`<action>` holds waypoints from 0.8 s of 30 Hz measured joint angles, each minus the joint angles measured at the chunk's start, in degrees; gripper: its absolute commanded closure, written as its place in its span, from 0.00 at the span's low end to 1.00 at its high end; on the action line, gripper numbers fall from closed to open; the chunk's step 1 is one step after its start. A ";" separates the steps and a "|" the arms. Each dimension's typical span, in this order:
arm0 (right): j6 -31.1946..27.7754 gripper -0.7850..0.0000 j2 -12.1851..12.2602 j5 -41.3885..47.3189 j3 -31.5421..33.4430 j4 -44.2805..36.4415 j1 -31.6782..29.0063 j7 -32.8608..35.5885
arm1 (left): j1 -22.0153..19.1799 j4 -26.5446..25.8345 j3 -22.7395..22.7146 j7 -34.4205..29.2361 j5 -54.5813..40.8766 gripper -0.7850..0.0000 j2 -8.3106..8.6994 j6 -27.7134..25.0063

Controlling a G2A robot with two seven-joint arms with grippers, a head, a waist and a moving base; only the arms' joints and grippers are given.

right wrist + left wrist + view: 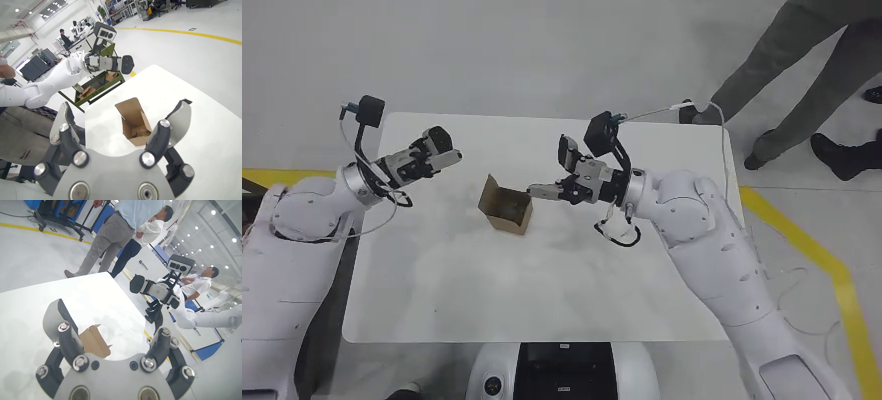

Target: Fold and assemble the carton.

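Both arms reach over the table (542, 290), left gripper (445, 147) and right gripper (550, 172) flanking the carton (505, 205), fingers apart.

A matt brown cardboard carton (505, 205) on a smooth, faintly glossy white table (442, 290).

From the left arm's camera, the carton (94, 341) is half hidden behind the left pincer (109, 311). From the right arm's camera, one corner sits behind a finger (158, 132) of the right pincer (124, 104). From above, its inside is too small to make out.
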 measured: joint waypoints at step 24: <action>10.81 0.00 -3.04 -20.03 -13.67 2.62 1.45 -8.00 | 7.54 5.31 -14.91 3.65 7.31 0.00 1.89 -18.07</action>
